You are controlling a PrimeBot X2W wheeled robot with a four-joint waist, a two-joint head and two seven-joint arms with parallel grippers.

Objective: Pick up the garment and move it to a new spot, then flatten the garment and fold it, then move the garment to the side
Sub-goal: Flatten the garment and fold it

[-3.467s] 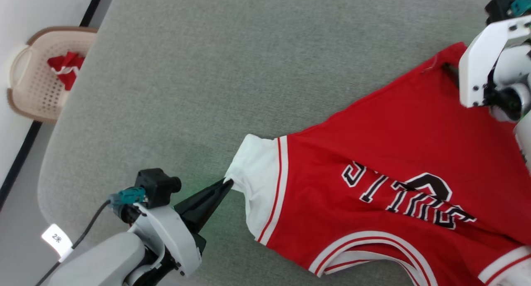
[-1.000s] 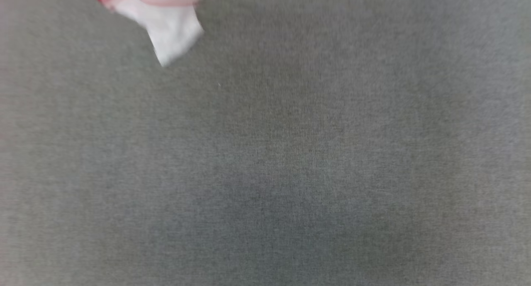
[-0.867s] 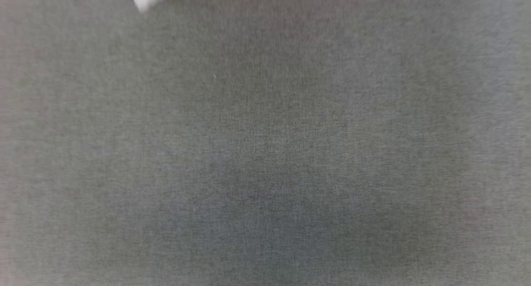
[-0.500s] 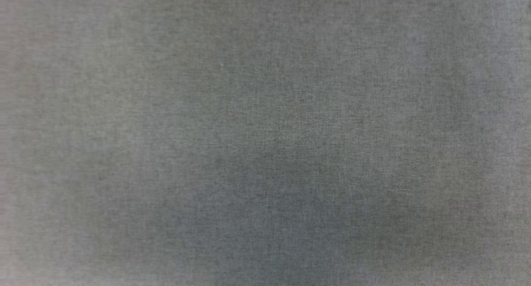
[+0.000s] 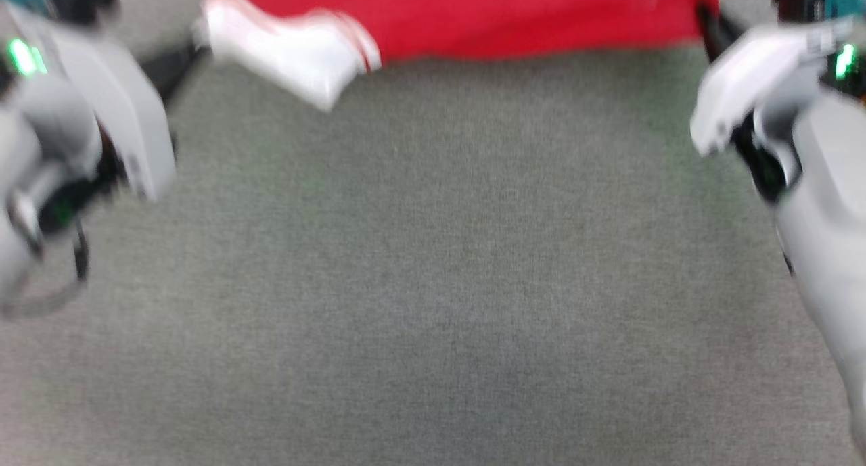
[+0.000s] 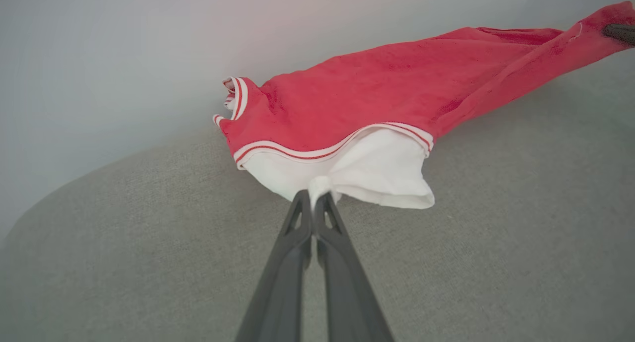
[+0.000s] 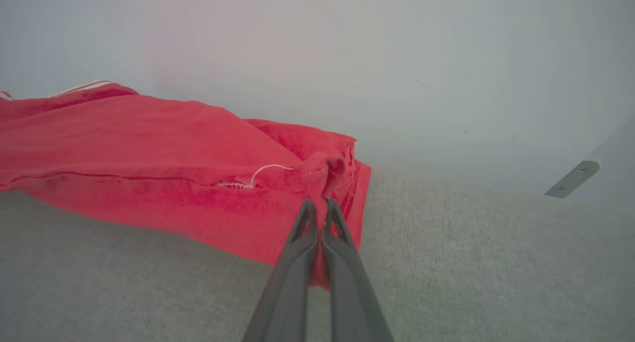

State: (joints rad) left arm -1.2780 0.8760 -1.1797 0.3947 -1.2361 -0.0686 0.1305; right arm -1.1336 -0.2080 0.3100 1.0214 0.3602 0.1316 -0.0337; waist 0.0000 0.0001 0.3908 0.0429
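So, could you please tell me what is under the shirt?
Below the raised near edge of the shirt, grey surface shows; the left gripper and right gripper pinch that edge. Anything beneath the rest is hidden by the shirt.

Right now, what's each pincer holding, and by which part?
Both hold the garment: left pincer pinches the edge of its white sleeve, right pincer pinches a red corner.

Materials and finish
Garment (image 6: 377, 89): matt knit cloth. Surface (image 5: 433, 283): rough matt weave. Fingers (image 6: 290, 267): matt dark plastic. Arm shell (image 5: 128, 114): smooth pale plastic.
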